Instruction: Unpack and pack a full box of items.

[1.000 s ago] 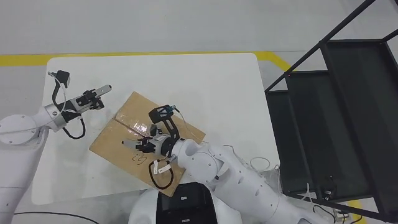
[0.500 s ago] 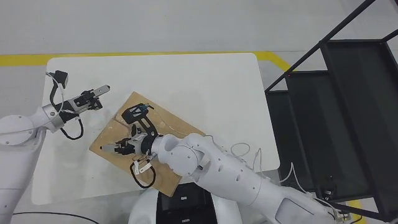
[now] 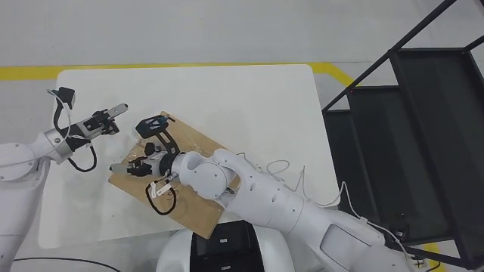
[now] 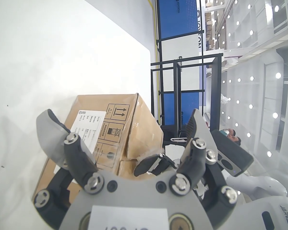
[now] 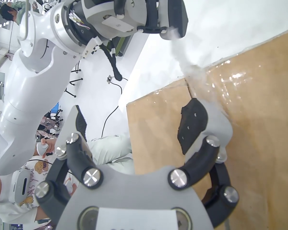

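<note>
A shut cardboard box (image 3: 189,140), its top seam sealed with clear tape, lies at an angle on the white table (image 3: 249,98) near the front left. My right gripper (image 3: 125,168) hovers open over the box's left corner. One of its fingers (image 5: 194,120) is above the box top (image 5: 254,101) by the taped seam, and the other hangs past the edge. My left gripper (image 3: 113,111) stands open just left of the box, a little above the table, facing the labelled side (image 4: 103,125). Nothing is between either gripper's fingers.
A black metal rack (image 3: 408,121) stands off the table's right side. A yellow floor line (image 3: 189,66) runs behind the table. Bare tabletop stretches behind and to the right of the box.
My right gripper has travelled left across the box top, from its middle to the left corner. My left gripper has drawn back slightly to the left.
</note>
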`<state>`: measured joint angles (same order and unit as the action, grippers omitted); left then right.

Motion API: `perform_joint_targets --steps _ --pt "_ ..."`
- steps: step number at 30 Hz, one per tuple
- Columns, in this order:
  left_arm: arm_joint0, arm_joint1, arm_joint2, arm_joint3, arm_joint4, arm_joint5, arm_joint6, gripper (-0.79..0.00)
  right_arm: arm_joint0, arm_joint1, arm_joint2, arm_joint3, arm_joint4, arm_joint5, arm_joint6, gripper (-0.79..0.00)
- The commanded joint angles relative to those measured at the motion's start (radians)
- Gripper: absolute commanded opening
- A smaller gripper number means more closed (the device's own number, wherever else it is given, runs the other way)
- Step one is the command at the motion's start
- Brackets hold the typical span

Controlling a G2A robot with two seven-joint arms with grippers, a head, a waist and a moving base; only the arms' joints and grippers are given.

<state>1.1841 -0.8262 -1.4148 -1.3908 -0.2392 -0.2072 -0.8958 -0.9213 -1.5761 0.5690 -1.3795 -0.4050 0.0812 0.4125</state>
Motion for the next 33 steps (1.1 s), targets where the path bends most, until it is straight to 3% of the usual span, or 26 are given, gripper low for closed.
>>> perform_joint_targets --steps 1,9,14,19,25,33 --pt "0.003 0.0 -0.003 -0.003 0.0 0.004 -0.001 0.0 0.009 -0.007 0.004 0.018 0.012 -0.007 -0.007 0.0" --pt "0.009 -0.001 -0.01 -0.013 0.007 0.013 0.002 0.0 0.04 -0.031 0.023 0.06 0.046 -0.049 -0.035 0.0" --pt "0.009 -0.003 -0.012 -0.014 0.009 0.018 0.003 0.0 0.012 -0.02 0.056 -0.019 0.053 -0.138 -0.008 0.0" --pt "0.003 -0.005 -0.007 -0.015 0.014 0.025 0.0 0.0 -0.007 0.016 0.117 -0.113 -0.113 -0.175 0.053 0.0" --pt "-0.004 -0.008 -0.003 -0.016 0.02 0.027 0.0 0.0 0.027 0.047 0.175 -0.099 -0.25 -0.26 0.194 0.0" --pt "0.002 -0.009 -0.007 -0.031 0.037 0.047 0.013 0.0 0.102 0.052 0.199 -0.015 -0.234 -0.401 0.302 0.0"
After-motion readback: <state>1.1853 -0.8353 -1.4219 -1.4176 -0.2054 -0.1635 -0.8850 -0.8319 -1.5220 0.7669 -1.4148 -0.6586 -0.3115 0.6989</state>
